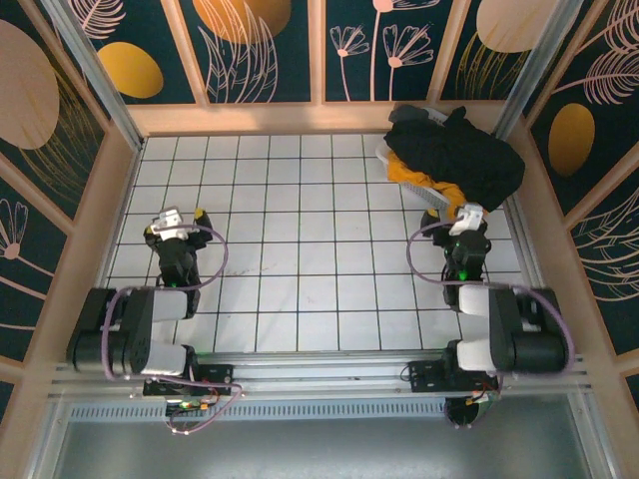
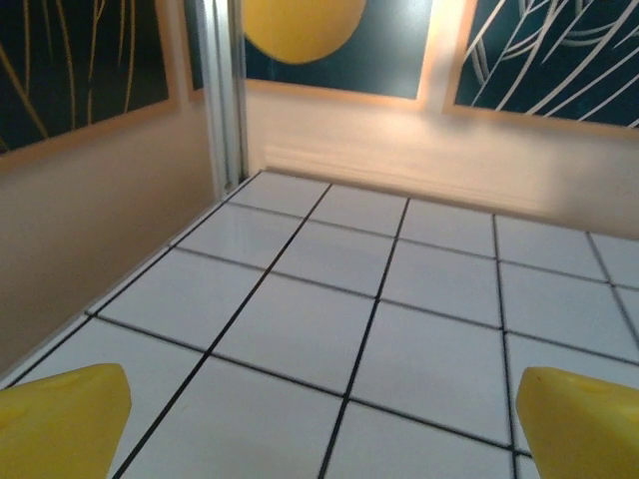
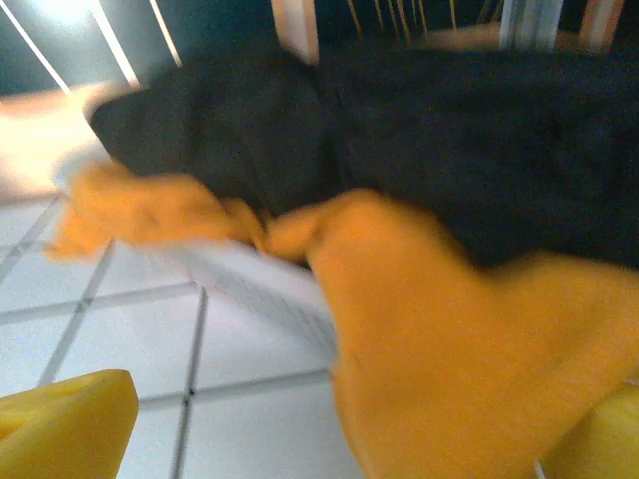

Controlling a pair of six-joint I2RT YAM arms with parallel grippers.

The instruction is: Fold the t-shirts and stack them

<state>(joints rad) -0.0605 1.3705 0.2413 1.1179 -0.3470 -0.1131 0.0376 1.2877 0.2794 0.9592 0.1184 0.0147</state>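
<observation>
White tiled table: black shirt and yellow shirt heaped on basket, nothing folded yet, my left gripper and right gripper spread wide, empty.

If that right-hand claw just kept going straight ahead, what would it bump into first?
Most likely the mustard-yellow t-shirt, drooping over the white basket right before the open right gripper; the black t-shirt lies behind it. Blur makes depth uncertain.
</observation>
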